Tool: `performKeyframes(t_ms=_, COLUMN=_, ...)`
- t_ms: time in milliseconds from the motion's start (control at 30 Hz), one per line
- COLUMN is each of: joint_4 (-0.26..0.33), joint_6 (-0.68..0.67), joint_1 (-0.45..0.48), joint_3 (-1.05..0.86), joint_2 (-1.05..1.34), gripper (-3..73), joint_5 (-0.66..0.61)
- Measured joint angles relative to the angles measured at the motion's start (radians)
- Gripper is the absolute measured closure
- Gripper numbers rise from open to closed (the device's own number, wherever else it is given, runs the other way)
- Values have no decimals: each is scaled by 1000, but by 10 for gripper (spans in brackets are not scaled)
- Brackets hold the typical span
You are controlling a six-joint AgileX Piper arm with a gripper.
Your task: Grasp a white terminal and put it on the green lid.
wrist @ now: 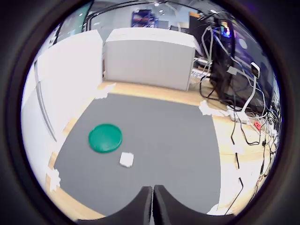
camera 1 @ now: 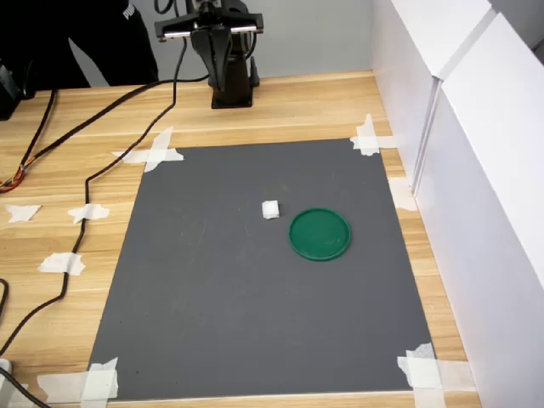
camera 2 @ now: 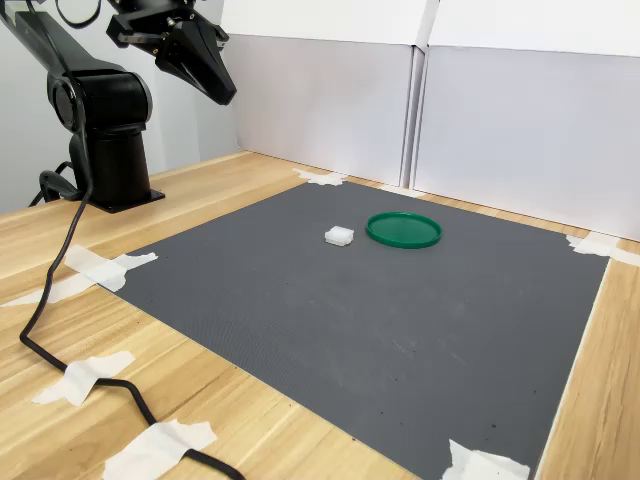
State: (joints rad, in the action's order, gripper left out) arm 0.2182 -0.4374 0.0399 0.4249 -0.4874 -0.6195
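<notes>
Wrist view showing gripper (wrist: 153,201) hanging closed and empty, white terminal (wrist: 126,160) lying ungrasped beside green lid (wrist: 105,138); everything remaining.

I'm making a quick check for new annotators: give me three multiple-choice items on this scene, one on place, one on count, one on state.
1. Where is the white terminal?
A. on the green lid
B. on the grey mat beside the lid
C. in the gripper

2. How many green lids lie on the grey mat?
A. one
B. two
C. three

3. How is the gripper?
A. shut, holding nothing
B. shut on the terminal
C. wide open

Key: 1 B, the terminal sits apart from the lid; 2 A, both exterior views show one; 3 A, the wrist view shows the fingers together.
</notes>
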Motion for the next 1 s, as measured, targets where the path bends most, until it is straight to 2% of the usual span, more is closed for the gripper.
performKeyframes(t_ms=133, joint_4=16, joint_6=-51, joint_1=0, joint_3=73, joint_2=-102, gripper=711, joint_5=-149)
performKeyframes(t_ms=233, joint_4=50, joint_6=-107, joint_1=0, joint_3=123, joint_2=-175, gripper=711, joint_5=-239)
performKeyframes(t_ms=367, joint_4=110, joint_6=-287, joint_1=0, joint_3=174, joint_2=-248, gripper=707, joint_5=-299)
performKeyframes(t_ms=467, joint_4=140, joint_6=-431, joint_1=0, joint_3=202, joint_2=-296, gripper=671, joint_5=-347)
performKeyframes(t_ms=533, joint_4=144, joint_6=-489, joint_1=0, joint_3=218, joint_2=-322, gripper=625, joint_5=-383)
performKeyframes(t_ms=600, joint_4=144, joint_6=-522, joint_1=0, joint_3=233, joint_2=-350, gripper=546, joint_5=-404)
performKeyframes(t_ms=700, joint_4=138, joint_6=-538, joint_1=0, joint_3=255, joint_2=-391, gripper=390, joint_5=-412)
performKeyframes(t_ms=867, joint_4=89, joint_6=-541, joint_1=0, joint_3=296, joint_2=-459, gripper=142, joint_5=-412)
performKeyframes(t_ms=1000, joint_4=71, joint_6=-539, joint_1=0, joint_3=338, joint_2=-522, gripper=35, joint_5=-422)
